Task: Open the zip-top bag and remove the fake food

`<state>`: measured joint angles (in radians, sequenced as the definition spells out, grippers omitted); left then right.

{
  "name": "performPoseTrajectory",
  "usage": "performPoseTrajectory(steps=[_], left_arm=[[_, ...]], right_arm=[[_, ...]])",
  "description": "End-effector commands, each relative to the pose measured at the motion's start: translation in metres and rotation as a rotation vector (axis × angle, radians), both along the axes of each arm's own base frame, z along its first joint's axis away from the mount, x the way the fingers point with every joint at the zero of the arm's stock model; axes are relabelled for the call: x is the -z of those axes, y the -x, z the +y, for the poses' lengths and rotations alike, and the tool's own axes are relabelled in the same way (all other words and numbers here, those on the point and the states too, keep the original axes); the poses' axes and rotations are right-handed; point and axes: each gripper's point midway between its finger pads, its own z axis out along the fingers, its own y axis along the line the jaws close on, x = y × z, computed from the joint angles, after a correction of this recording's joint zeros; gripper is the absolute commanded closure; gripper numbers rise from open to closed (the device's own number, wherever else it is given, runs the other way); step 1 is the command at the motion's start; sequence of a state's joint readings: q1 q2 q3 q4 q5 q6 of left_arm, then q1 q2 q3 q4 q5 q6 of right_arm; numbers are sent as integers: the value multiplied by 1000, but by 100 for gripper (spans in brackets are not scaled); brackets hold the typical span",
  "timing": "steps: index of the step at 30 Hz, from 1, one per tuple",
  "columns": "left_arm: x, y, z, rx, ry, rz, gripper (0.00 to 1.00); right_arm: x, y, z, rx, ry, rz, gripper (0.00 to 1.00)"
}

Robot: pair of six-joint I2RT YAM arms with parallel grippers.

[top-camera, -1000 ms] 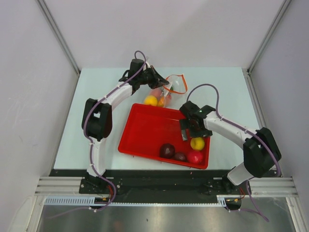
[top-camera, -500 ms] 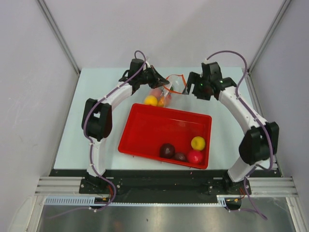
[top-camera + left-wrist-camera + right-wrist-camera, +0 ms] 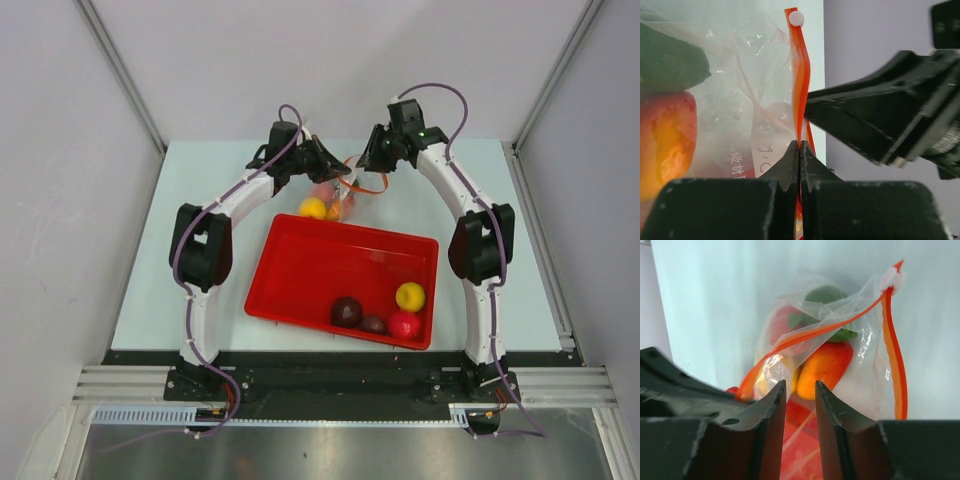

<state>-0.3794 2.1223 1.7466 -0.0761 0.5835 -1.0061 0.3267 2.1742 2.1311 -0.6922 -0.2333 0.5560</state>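
**At the far edge of the surface: both pincers on the bag**

Near the far edge of the surface, about midway between its left and right edges, the zip-top bag is held between my two arms.

Left pincer: fingers pressed together, clamped on the bag's orange-red zip strip. The strip runs straight out of the closed tips to a white slider at its end.

Right pincer: on the bag's right side, tips at the strip just beside my left tips. Its fingers stand a narrow gap apart. Clear film and something red show through the gap. I cannot tell whether anything is caught between them.

Bag mouth: seen from my right wrist, the two halves of the strip meet at the slider and spread apart below it, so the mouth gapes.

Fake food inside the bag: a green piece uppermost, a red piece beside it, an orange piece below. A yellow piece sits at the bag's low left end, just beyond the tray's far rim.

Red tray: lies askew on the surface, between the bag and the near edge. Four pieces are clustered toward its near right corner: a yellow ball, a red ball, a dark maroon ball and a smaller maroon piece between the last two.
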Motion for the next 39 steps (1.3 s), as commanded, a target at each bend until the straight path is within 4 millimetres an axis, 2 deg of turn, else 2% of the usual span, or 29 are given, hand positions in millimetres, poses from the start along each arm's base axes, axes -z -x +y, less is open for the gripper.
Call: performPoseTrajectory(steps=[1,3,5,10,15,20,22,26,31,35,37,38,39], left_arm=[[-50,-2,-3,8,58,-88,100],[-52,-5,-4,6,60,-90,100],[-49,-7,-4,6,59,-83,100],[-46,-8,-6,8,58,-77,100],[-44,-8,-11,13,59,-72,100],[-44,-5,-20,30,66,-66,100],[-42,-4,-21,33,65,-61,100],[-40,-1,-25,39,60,-58,100],[-38,4,-29,52,53,-54,100],[-34,9,-28,53,50,-47,100],[-33,9,-25,48,50,-45,100],[-31,8,-24,43,50,-41,100],[-32,7,-21,38,53,-39,100]], right_arm=[[23,6,18,-46,-57,79,66],[33,8,22,-57,-69,93,66],[50,14,28,-63,-85,138,61],[75,18,40,-79,-138,191,47],[105,23,50,-58,-164,281,45],[118,24,54,-14,-182,326,44],[128,24,53,24,-182,357,39],[146,26,54,58,-176,396,35],[156,19,60,81,-216,375,28],[160,14,58,89,-214,357,32],[157,10,55,88,-211,335,37],[148,7,54,77,-206,302,41],[143,5,54,67,-205,280,49]])
